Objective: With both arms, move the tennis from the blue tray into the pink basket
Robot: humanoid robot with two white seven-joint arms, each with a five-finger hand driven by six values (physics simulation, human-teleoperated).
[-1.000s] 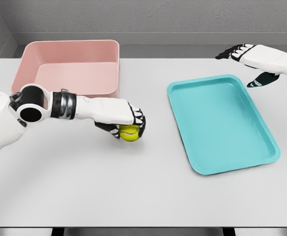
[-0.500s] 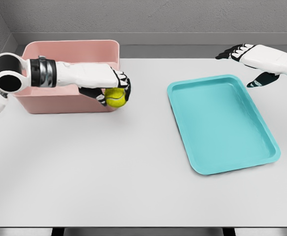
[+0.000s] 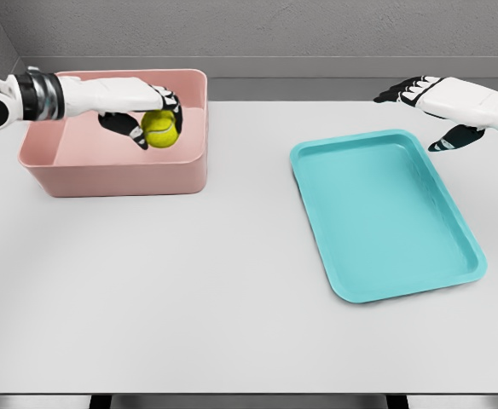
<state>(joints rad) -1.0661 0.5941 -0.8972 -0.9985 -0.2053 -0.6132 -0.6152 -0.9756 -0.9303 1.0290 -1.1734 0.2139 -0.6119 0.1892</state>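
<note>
The tennis ball (image 3: pixel 161 129) sits in the left hand (image 3: pixel 151 119), fingers curled around it, held over the inside of the pink basket (image 3: pixel 117 175) near its right wall. A clean release calls for lowering the ball a little and opening the fingers well inside the rim, so it cannot bounce out. The right hand (image 3: pixel 432 106) hovers with fingers spread beyond the blue tray (image 3: pixel 385 217), well apart on the bench (image 3: pixel 232 298); nothing blocks the drop.

On the table (image 3: pixel 189 290), the basket (image 3: pixel 112 175) sat at far left, the tray (image 3: pixel 385 213) well apart at right; a ball (image 3: pixel 161 129) hung over the basket's interior.
</note>
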